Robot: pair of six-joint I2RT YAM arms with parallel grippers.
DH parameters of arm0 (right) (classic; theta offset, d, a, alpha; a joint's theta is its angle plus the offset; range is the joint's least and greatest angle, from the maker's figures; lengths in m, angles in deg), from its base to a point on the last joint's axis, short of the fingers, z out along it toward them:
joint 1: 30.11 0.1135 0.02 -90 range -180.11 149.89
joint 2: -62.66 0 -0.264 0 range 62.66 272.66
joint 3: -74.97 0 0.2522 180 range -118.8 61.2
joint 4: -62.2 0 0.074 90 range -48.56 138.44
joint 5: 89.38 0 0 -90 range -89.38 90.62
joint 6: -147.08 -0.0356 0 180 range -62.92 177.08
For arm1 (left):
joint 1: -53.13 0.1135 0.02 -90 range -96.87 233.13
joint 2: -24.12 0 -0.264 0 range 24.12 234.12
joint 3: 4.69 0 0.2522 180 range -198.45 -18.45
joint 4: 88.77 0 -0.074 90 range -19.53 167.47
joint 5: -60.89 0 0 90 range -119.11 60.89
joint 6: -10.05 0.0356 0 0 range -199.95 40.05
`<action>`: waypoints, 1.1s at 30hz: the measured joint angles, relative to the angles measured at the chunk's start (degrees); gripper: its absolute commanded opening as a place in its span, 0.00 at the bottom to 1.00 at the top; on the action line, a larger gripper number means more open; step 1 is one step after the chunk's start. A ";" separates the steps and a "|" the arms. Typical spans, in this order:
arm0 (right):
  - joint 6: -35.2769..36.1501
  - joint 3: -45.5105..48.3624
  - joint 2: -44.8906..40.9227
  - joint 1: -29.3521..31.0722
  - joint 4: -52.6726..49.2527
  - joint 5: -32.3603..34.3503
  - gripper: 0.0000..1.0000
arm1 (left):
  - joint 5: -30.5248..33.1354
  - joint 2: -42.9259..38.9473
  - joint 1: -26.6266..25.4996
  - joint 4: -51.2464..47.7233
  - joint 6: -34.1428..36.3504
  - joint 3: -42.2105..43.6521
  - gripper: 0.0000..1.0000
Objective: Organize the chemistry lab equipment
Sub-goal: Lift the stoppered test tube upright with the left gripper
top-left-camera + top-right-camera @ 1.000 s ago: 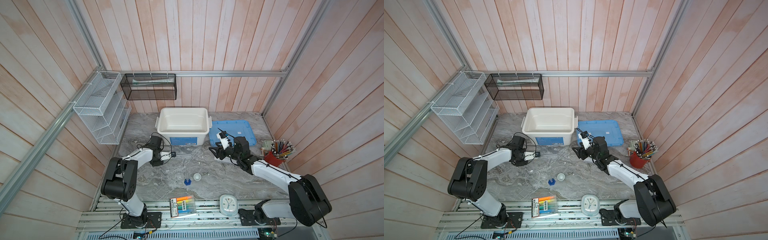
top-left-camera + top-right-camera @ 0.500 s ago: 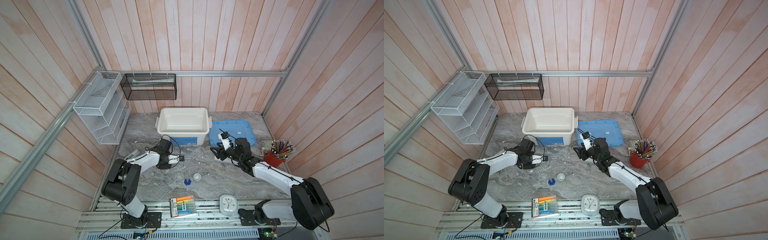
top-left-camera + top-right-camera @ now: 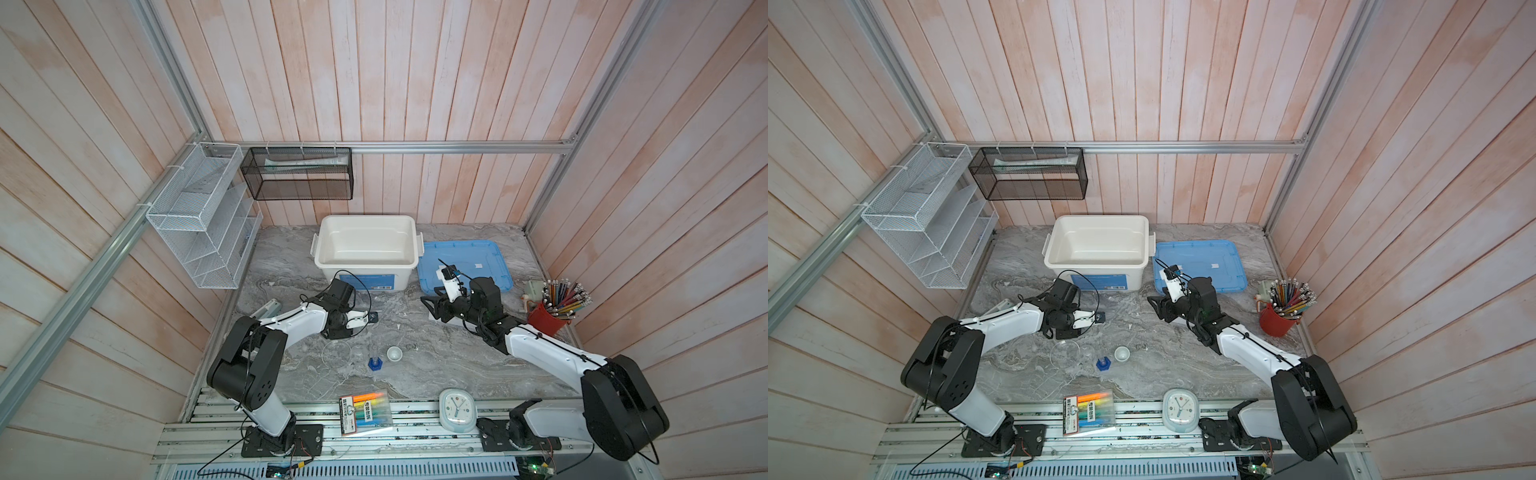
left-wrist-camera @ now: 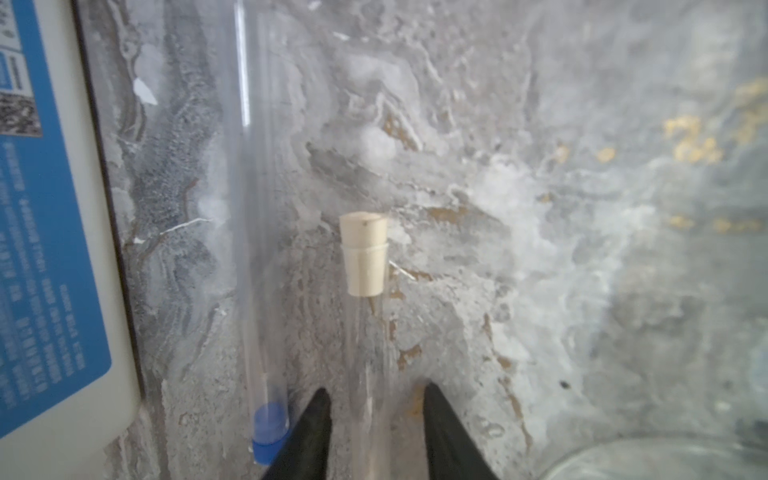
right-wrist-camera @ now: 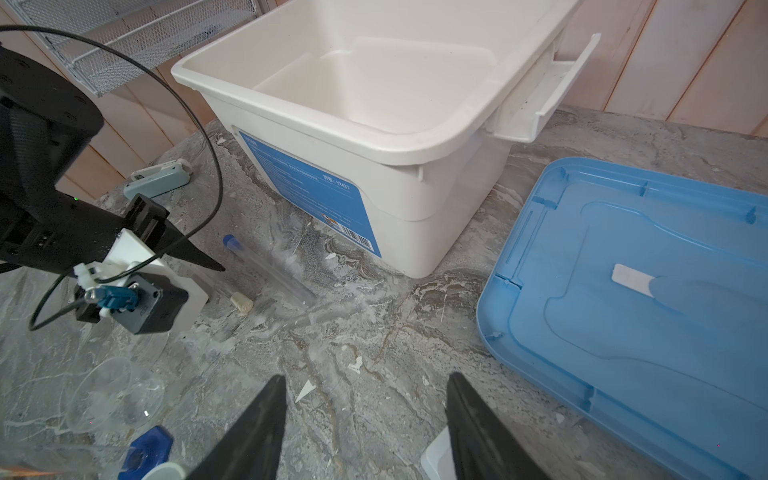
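The left arm [image 3: 291, 322] and right arm [image 3: 540, 349] stretch forward, bent low and angled toward each other. The left end effector [image 4: 374, 390] points rightward, its black fingers parted. The right end effector [image 5: 365, 378] points leftward, fingers spread wide, gripping nothing.

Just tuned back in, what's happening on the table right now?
The left hand sits open astride the white-capped tube, which lies flat on the table beside the blue-capped tube near the bin. The right hand is open and empty above the table by the lid. The dish, beaker, cylinder and bowl stand loose in front; the bin is empty.
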 measured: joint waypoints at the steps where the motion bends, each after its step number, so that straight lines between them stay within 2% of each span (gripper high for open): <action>1: -0.02 0.00 -0.02 0.00 0.00 0.00 0.62 | 0.00 0.00 -0.07 0.07 -0.07 -0.02 0.47; 8: -0.09 0.00 -0.02 0.00 0.02 0.11 0.62 | -0.07 -0.04 -0.04 0.44 -0.07 0.17 0.45; 22: -0.90 0.00 0.00 -0.02 0.44 0.11 0.62 | -0.81 -0.59 0.00 1.09 -0.48 1.40 0.30; 33: -1.11 0.00 0.02 -0.13 0.48 0.13 0.62 | -1.38 -0.59 0.00 1.55 -1.53 1.88 0.13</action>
